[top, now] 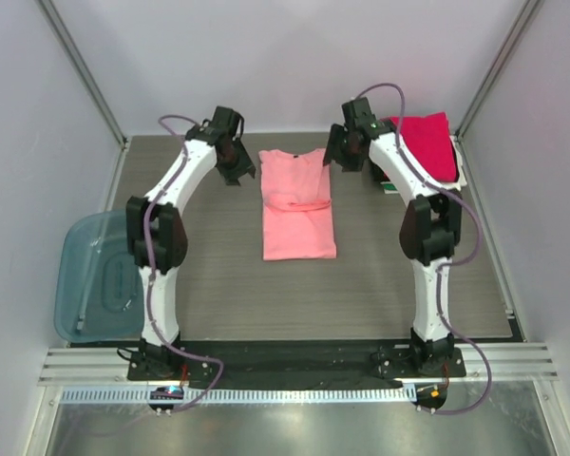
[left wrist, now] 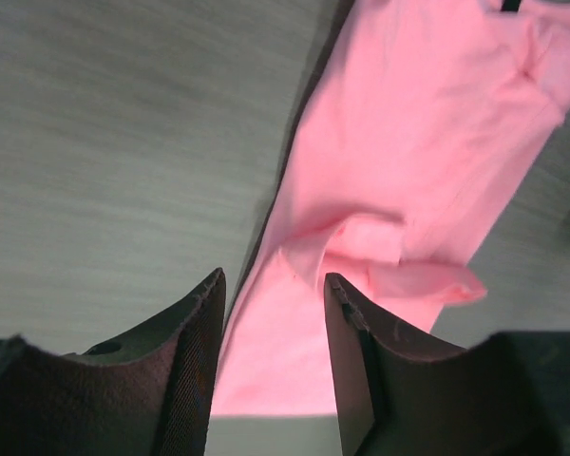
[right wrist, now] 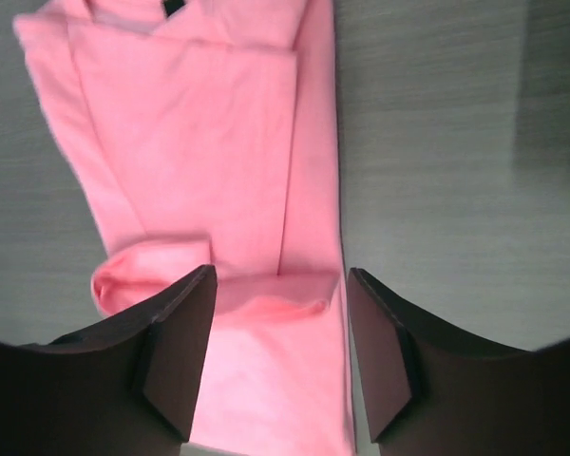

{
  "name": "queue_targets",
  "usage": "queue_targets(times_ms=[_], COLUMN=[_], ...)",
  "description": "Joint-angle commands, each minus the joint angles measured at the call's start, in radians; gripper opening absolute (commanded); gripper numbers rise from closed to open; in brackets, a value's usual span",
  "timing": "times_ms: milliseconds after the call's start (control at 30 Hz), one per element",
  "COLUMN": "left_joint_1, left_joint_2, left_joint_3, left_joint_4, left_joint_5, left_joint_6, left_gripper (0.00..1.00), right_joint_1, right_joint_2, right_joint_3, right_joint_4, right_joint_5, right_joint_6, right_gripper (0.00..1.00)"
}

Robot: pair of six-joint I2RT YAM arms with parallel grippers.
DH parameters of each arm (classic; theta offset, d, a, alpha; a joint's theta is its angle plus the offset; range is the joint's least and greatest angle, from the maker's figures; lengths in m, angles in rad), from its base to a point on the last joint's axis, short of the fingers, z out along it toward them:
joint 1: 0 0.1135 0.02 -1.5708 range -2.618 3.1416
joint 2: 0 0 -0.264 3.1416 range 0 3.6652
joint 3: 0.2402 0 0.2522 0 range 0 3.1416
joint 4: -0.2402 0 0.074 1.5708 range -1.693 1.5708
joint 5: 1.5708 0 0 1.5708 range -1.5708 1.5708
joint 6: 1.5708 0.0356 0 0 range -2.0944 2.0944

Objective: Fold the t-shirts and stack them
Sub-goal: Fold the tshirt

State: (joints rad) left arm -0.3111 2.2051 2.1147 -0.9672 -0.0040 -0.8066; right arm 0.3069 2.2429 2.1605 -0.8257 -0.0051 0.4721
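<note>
A salmon-pink t-shirt point(top: 297, 204) lies flat mid-table as a narrow long strip, its sides and sleeves folded inward, collar at the far end. My left gripper point(top: 236, 167) hovers at its far-left edge and my right gripper point(top: 346, 152) at its far-right edge. In the left wrist view the left gripper point(left wrist: 274, 285) is open above the pink cloth point(left wrist: 427, 142), with nothing between its fingers. The right gripper point(right wrist: 280, 280) is likewise open over the shirt point(right wrist: 199, 142) near a folded sleeve. A stack of folded t-shirts topped by a magenta-red one point(top: 427, 142) sits back right.
A translucent blue plastic bin point(top: 93, 277) overhangs the table's left edge beside the left arm. White, green and dark edges of the stack point(top: 389, 187) show behind the right arm. Bare grey tabletop point(top: 294, 294) lies in front of the pink shirt.
</note>
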Motion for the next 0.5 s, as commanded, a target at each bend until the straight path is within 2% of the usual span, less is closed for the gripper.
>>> queue_targets(times_ms=[0, 100, 200, 333, 367, 467], left_joint_1=[-0.034, -0.055, -0.068, -0.069, -0.068, -0.068], left_joint_2=[-0.258, -0.359, -0.493, -0.659, -0.714, -0.824], left_joint_3=[-0.246, -0.442, -0.632, -0.815, -0.847, -0.936], left_joint_4=[0.091, 0.123, 0.154, 0.157, 0.142, 0.11], left_joint_5=[0.033, 0.033, 0.033, 0.01, -0.046, -0.094], left_joint_6=[0.014, 0.012, 0.02, 0.058, 0.066, 0.095], left_gripper=[0.46, 0.45, 0.44, 0.44, 0.44, 0.44], right_joint_1=[0.035, 0.078, 0.158, 0.236, 0.242, 0.256], right_joint_2=[-0.228, -0.333, -0.359, -0.319, -0.307, -0.249], right_joint_3=[-0.297, -0.492, -0.591, -0.619, -0.613, -0.571], right_joint_4=[0.055, 0.137, 0.152, 0.168, 0.168, 0.166], right_joint_5=[-0.087, -0.127, -0.104, -0.076, -0.07, -0.046], right_joint_6=[0.003, 0.014, 0.01, 0.013, 0.014, 0.011], right_gripper=[0.61, 0.59, 0.59, 0.59, 0.59, 0.59])
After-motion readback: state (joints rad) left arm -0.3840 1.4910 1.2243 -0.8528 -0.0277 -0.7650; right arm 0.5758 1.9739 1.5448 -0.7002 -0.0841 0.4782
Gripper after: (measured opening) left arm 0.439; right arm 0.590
